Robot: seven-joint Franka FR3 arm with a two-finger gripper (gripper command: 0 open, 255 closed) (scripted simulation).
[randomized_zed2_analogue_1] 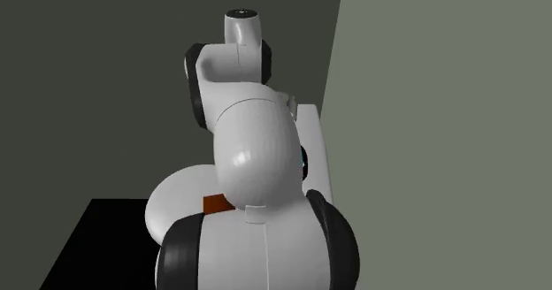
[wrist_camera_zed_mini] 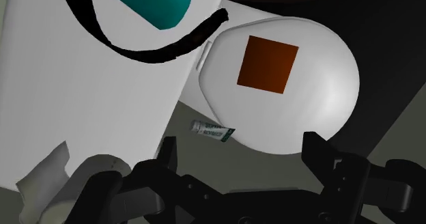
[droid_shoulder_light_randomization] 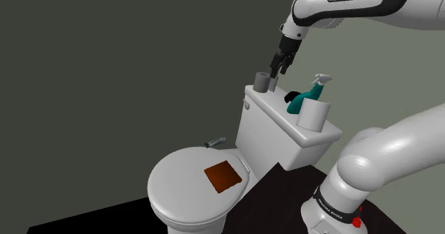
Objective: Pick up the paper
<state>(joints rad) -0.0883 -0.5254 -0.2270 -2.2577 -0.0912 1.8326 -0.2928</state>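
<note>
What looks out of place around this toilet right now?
A flat brown square lies on the closed toilet lid, an unusual spot for anything. A small tube lies on the floor beside it, as if dropped. On the tank, the teal spray bottle stands upright.

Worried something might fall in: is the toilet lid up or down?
Down. The white lid lies flat over the bowl, with a brown square lying on top of it.
</note>
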